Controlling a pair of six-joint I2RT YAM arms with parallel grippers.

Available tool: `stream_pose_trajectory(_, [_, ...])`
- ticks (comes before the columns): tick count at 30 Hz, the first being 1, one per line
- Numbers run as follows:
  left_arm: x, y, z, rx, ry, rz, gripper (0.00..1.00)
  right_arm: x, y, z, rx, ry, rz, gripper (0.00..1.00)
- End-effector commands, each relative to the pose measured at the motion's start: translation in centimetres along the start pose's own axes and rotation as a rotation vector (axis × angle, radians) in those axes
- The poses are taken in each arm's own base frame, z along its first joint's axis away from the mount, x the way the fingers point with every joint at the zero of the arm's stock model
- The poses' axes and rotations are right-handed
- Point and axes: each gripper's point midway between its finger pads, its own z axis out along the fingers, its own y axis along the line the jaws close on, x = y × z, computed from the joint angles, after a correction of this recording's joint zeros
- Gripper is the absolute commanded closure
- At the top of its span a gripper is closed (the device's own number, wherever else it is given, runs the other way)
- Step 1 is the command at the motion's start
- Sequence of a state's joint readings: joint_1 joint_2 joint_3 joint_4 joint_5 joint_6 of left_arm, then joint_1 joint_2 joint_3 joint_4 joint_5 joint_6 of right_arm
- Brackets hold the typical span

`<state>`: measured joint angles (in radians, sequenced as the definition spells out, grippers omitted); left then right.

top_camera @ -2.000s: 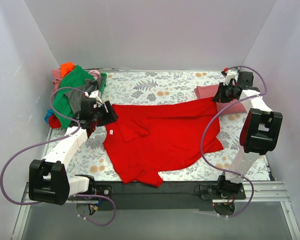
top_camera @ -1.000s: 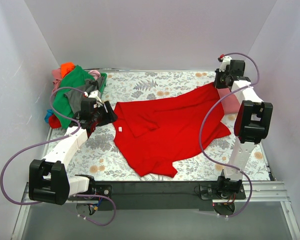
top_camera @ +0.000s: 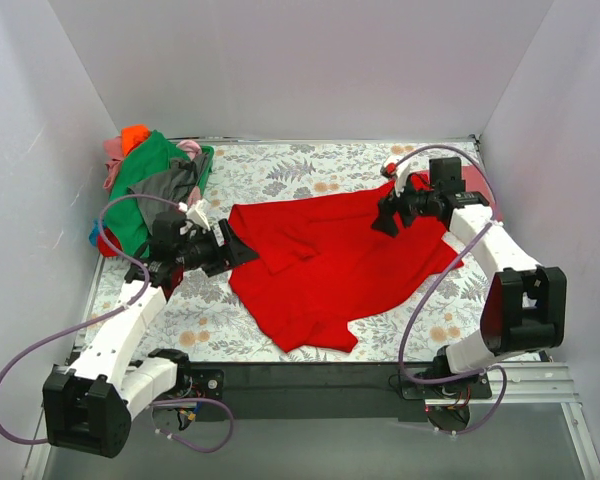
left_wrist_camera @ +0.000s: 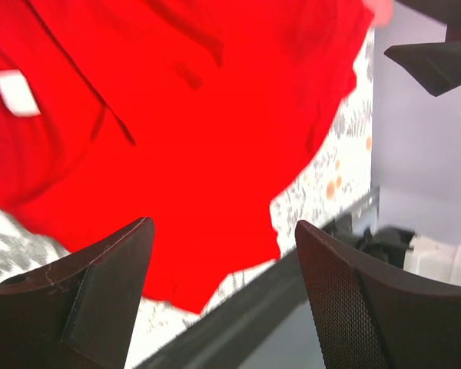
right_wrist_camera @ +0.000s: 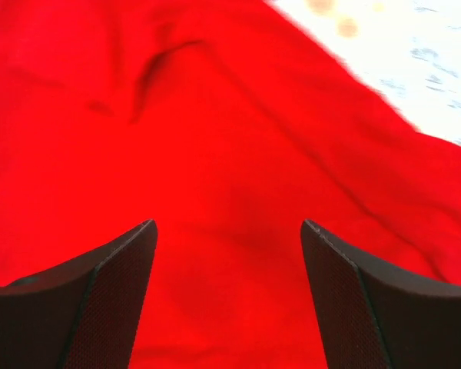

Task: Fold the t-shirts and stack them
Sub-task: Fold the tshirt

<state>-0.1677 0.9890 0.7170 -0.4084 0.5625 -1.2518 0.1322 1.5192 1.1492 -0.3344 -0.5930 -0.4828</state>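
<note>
Hovering over the red t-shirt, both pairs of fingers spread

We see the large red t-shirt [top_camera: 330, 265] lying on the table [top_camera: 290, 172], which carries a flowered grey-white cloth. The shirt is spread out but not flat: it has wrinkles, and one part of the cloth lies doubled over near its left side. It is not yet folded.

The left fingers [left_wrist_camera: 104, 288] are at the left edge of the red t-shirt and point across it. In the left wrist view they stand wide apart and hold nothing. Beyond the tips we see red cloth, with a small white label [left_wrist_camera: 16, 92] on it. Whether the tips touch the cloth, we cannot tell.

The right fingers [right_wrist_camera: 100, 300] are above the far right part of the red t-shirt. In the right wrist view they are also spread and they pinch nothing. Red cloth fills almost the whole picture under them.

Beyond the far left corner of the red t-shirt, well apart from it, we see a heap of other t-shirts [top_camera: 145, 185]: a green one on top, with grey, pink and orange cloth around it. This heap is loose, not a folded stack.
</note>
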Motion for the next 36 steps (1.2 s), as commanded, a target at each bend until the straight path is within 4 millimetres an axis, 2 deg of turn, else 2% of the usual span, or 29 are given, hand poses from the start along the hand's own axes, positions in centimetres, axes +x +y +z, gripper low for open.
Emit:
stream_pose_trajectory(1, [3.9, -2.0, -0.3, 0.083, 0.142, -0.005, 0.27, 1.3, 7.6, -1.5, -0.316, -0.025, -0.105, 0.18])
stream_pose_trajectory(2, [4.4, -2.0, -0.1, 0.064, 0.147, 0.003, 0.27, 1.8, 8.6, -1.7, -0.34, -0.016, -0.114, 0.18])
stream_pose_trajectory(3, [6.0, -2.7, 0.0, 0.07, 0.192, 0.024, 0.27, 2.8, 10.3, -2.1, -0.37, -0.002, -0.119, 0.18])
stream_pose_trajectory(5, [7.4, -2.9, 0.5, 0.046, 0.215, 0.04, 0.27, 3.9, 11.4, -2.4, -0.377, 0.005, -0.161, 0.16])
stream_pose_trajectory(6, [9.3, -3.5, 0.6, 0.048, 0.269, 0.067, 0.27, 4.6, 12.2, -2.8, -0.376, 0.003, -0.18, 0.16])
stream_pose_trajectory(8, [10.8, -3.2, 0.9, -0.003, 0.286, 0.084, 0.28, 5.6, 12.4, -3.2, -0.353, 0.017, -0.201, 0.14])
stream_pose_trajectory(9, [12.6, -3.8, 0.7, 0.002, 0.334, 0.113, 0.29, 5.6, 12.5, -3.7, -0.339, 0.005, -0.232, 0.13])
stream_pose_trajectory(10, [13.6, -3.6, 0.7, -0.017, 0.352, 0.111, 0.3, 7.1, 13.1, -3.8, -0.351, 0.023, -0.227, 0.07])
stream_pose_trajectory(12, [15.1, -3.4, 0.8, -0.045, 0.377, 0.138, 0.32, 8.2, 13.5, -4.2, -0.347, 0.019, -0.241, 0.02])
stream_pose_trajectory(13, [16.8, -3.6, 0.7, -0.048, 0.422, 0.173, 0.37, 8.3, 13.4, -4.7, -0.333, -0.001, -0.236, 0.02])
stream_pose_trajectory(14, [17.5, -3.6, 0.8, -0.059, 0.436, 0.185, 0.39, 9.3, 13.5, -4.8, -0.331, 0.003, -0.214, 0.02])
stream_pose_trajectory(15, [18.7, -3.6, 0.8, -0.071, 0.456, 0.227, 0.4, 9.3, 13.1, -5.1, -0.314, -0.005, -0.204, 0.02])
stream_pose_trajectory(18, [20.7, -3.7, 1.3, -0.099, 0.503, 0.295, 0.42, 9.2, 11.1, -5.9, -0.247, -0.022, -0.137, 0.02])
stream_pose_trajectory(20, [21.9, -3.2, 2.3, -0.138, 0.528, 0.338, 0.43, 9.1, 10.9, -6.0, -0.252, -0.027, -0.108, 0.02])
stream_pose_trajectory(21, [22.6, -4.4, 2.5, -0.104, 0.538, 0.377, 0.44, 9.2, 10.8, -5.9, -0.25, -0.025, -0.099, 0.02])
stream_pose_trajectory(24, [24.3, -4.7, 3.8, -0.122, 0.567, 0.452, 0.44, 9.5, 10.7, -5.8, -0.249, -0.013, -0.084, 0.02])
stream_pose_trajectory(27, [24.9, -3.5, 4.6, -0.189, 0.563, 0.501, 0.45, 10.0, 11.6, -5.8, -0.295, -0.012, -0.077, 0.02])
stream_pose_trajectory(29, [24.4, -2.5, 5.0, -0.244, 0.527, 0.521, 0.46, 10.0, 12.5, -5.7, -0.348, -0.027, -0.108, 0.03])
stream_pose_trajectory(31, [24.0, -1.8, 4.5, -0.276, 0.511, 0.531, 0.47, 10.5, 14.7, -5.2, -0.44, -0.002, -0.13, 0.06])
stream_pose_trajectory(32, [23.6, -1.6, 4.2, -0.287, 0.495, 0.53, 0.47, 10.7, 15.4, -5.0, -0.468, 0.012, -0.158, 0.07])
stream_pose_trajectory(33, [22.9, -1.1, 4.0, -0.312, 0.462, 0.535, 0.47, 10.9, 17.5, -4.3, -0.542, 0.039, -0.236, 0.08])
stream_pose_trajectory(34, [21.9, -1.9, 3.3, -0.289, 0.413, 0.525, 0.47, 11.4, 17.8, -3.8, -0.545, 0.087, -0.301, 0.09])
stream_pose_trajectory(35, [21.3, -1.4, 2.6, -0.32, 0.389, 0.5, 0.47, 11.3, 18.5, -3.4, -0.565, 0.109, -0.356, 0.11])
stream_pose_trajectory(36, [19.9, -1.2, 2.2, -0.342, 0.315, 0.494, 0.46, 11.5, 20.4, -2.8, -0.625, 0.142, -0.417, 0.12])
